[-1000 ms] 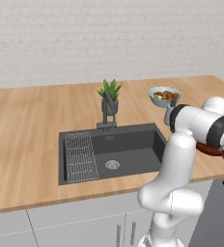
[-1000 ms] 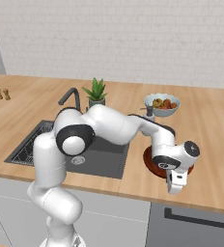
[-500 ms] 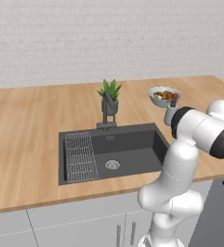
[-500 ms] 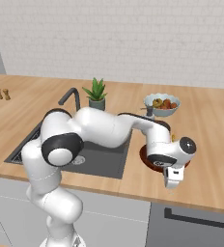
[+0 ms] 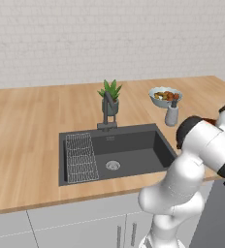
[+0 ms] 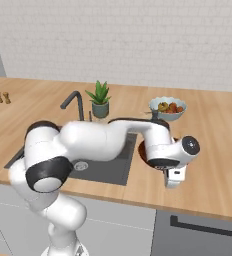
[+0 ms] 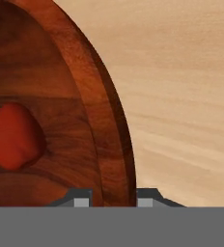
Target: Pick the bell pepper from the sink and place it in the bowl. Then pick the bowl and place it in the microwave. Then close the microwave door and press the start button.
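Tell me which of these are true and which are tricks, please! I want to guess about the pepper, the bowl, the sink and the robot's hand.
1. The red pepper lies inside the brown bowl. True.
2. The sink has the pepper in it. False: the basin holds just its wire rack and drain.
3. The gripper has one fingertip on each side of the bowl's rim. True.
4. The brown bowl sits in the sink. False: it is held above the wooden counter.
5. The pale fruit bowl stands at the back of the counter, beyond the brown bowl. True.
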